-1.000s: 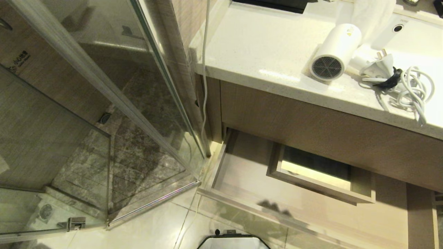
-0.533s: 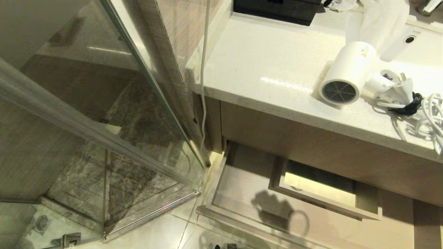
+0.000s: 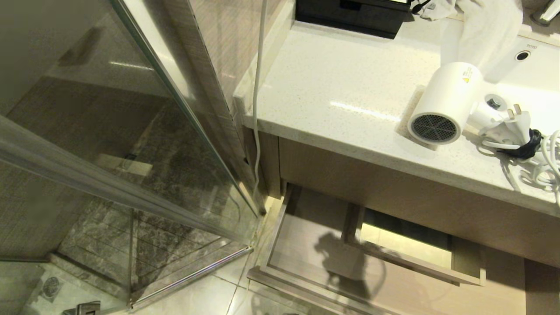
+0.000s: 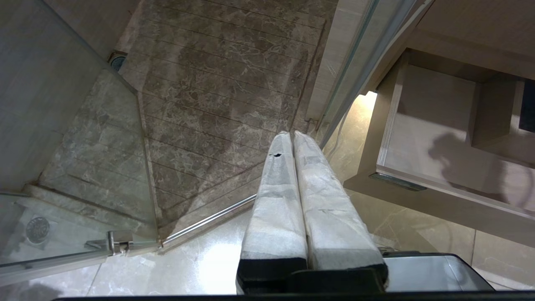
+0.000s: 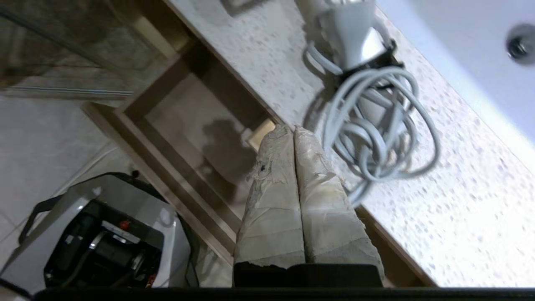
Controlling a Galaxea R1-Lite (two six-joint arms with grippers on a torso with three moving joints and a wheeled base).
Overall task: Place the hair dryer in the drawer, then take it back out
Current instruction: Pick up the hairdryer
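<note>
While both grippers' jaws stay pressed together, the hair dryer point(image 3: 444, 105) lies grille-forward, barrel angled across the counter point(image 3: 341, 92).

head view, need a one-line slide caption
Hair dryer lies on the counter with its cord bundled beside it, above the open, empty drawer; no pincer in view.

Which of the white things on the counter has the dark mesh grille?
The hair dryer; its round grille faces the counter's front edge. The towel behind it is plain cloth.
</note>
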